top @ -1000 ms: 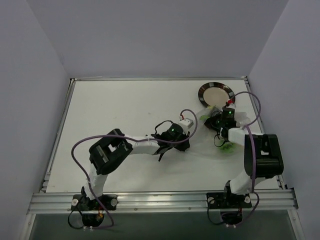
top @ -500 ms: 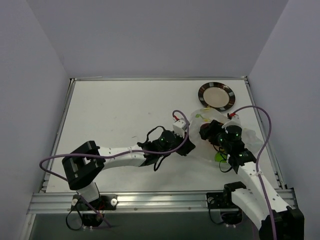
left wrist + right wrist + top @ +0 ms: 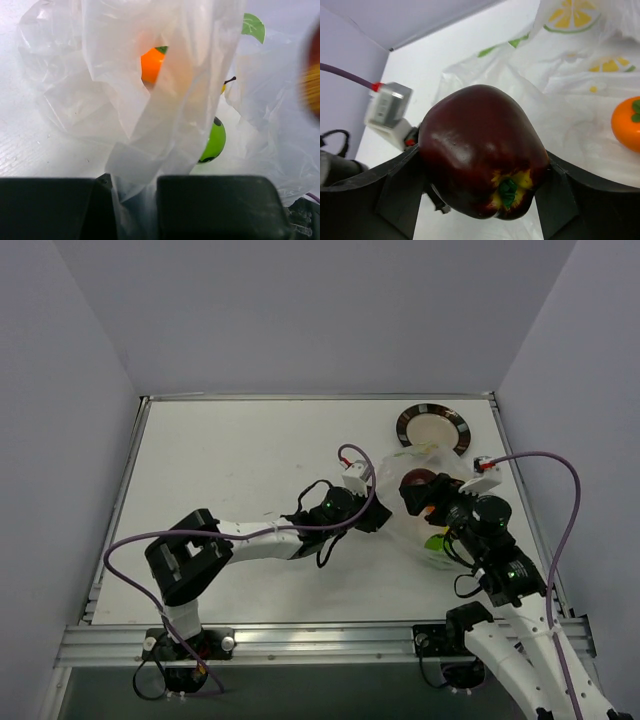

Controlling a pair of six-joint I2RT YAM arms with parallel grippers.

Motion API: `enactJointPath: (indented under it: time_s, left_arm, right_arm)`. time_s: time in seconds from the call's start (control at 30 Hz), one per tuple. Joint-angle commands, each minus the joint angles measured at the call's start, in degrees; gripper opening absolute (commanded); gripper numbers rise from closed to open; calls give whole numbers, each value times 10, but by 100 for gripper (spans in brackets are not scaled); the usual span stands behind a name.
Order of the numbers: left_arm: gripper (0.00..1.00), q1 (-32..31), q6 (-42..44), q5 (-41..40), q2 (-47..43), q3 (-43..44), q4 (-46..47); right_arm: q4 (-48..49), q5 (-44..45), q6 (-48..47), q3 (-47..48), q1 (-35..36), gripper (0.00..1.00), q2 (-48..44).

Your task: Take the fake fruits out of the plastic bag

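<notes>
The plastic bag (image 3: 415, 525) lies crumpled at the right of the table, clear film with lemon and lime prints (image 3: 570, 22). My left gripper (image 3: 134, 182) is shut on a fold of its film (image 3: 150, 125) at the bag's left edge (image 3: 378, 512). My right gripper (image 3: 482, 165) is shut on a dark red-purple fake fruit (image 3: 480, 145) and holds it over the bag (image 3: 415, 488). An orange fruit (image 3: 151, 64) and a bright green one (image 3: 214, 142) sit inside the bag; the orange one (image 3: 627, 122) also shows in the right wrist view.
A round dark-rimmed plate (image 3: 432, 430) stands just behind the bag at the back right. The left arm (image 3: 260, 532) stretches across the table's middle. The right table edge (image 3: 520, 490) runs close beside the right arm.
The right arm has swung its elbow back toward the near edge and drawn its gripper up; the dark red fruit now shows in it. The left gripper holds the bag, shifted slightly right.
</notes>
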Motion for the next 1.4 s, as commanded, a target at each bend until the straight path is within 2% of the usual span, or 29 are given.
enactJointPath:
  time_s: [0.0, 0.13, 0.17, 0.23, 0.33, 0.43, 0.47, 0.53, 0.67, 0.87, 0.97, 1.2, 1.3, 1.37]
  left_arm:
    - [2, -1, -13, -2, -5, 18, 50]
    - [2, -2, -16, 7, 20, 17, 64]
    - [2, -4, -16, 8, 22, 15, 70]
    - [2, -8, -10, 6, 22, 6, 81]
    - [2, -10, -4, 1, 16, -7, 79]
    - [2, -10, -4, 3, 16, -21, 84]
    - [2, -10, -6, 5, 16, -25, 92]
    - [2, -10, -7, 16, 21, -28, 98]
    - [2, -11, -4, 30, 31, -29, 105]
    - [2, -9, -6, 41, 42, -14, 90]
    - [2, -10, 6, 41, 46, -2, 72]
    - [2, -1, 23, 37, 46, -22, 83]
    - [2, -1, 27, 42, 46, -21, 83]
    - [2, -1, 27, 45, 46, -19, 83]
  right_arm:
    - [-23, 25, -8, 61, 2, 22, -9]
    - [23, -41, 4, 130, 2, 20, 61]
    - [52, -90, 18, 152, 2, 20, 79]
    - [119, -108, 32, 172, 2, 20, 123]
    - [150, -60, 5, 224, 0, 20, 176]
    - [150, 55, -58, 279, -2, 22, 246]
    - [150, 147, -87, 289, -4, 22, 288]
    - [150, 196, -108, 314, -21, 22, 336]
    - [202, 149, -94, 342, -139, 22, 497]
    - [197, 118, -121, 437, -173, 22, 702]
    - [197, 98, -124, 466, -178, 23, 765]
    - [199, 107, -122, 491, -181, 25, 821]
    - [201, 115, -117, 489, -190, 32, 828]
    - [200, 116, -113, 488, -198, 53, 834]
